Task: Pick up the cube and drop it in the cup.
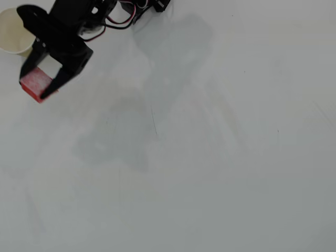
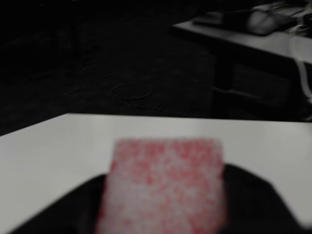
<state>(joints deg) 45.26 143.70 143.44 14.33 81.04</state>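
In the overhead view, the black two-finger gripper [image 1: 38,86] sits toward ten o'clock of the picture, its fingers pinching the small red cube with a whitish, scuffed top face [image 1: 35,84]. One black finger [image 1: 31,60] presses the cube's upper-left side, and the other finger [image 1: 56,83] presses its lower-right side, so the cube is clamped between them. The black arm runs from the gripper up toward twelve o'clock, where red, black and white wires [image 1: 118,21] loop at the top edge.

The beige paper cup with a white inside and round rim [image 1: 13,34] stands upright at the far ten o'clock corner, partly cut off by the left edge and partly covered by the arm. The cube is just beside the cup, at about five o'clock from it, outside its rim. The cube is raised well above the white table [image 1: 210,157]. A soft grey shadow spreads over the table near the centre.

In the wrist view, the cube [image 2: 163,187] fills the six o'clock part of the picture, blurred, flanked by the gripper's dark body. The white table [image 2: 58,146] extends behind it, with a dark floor beyond and another table [image 2: 253,41] at two o'clock.
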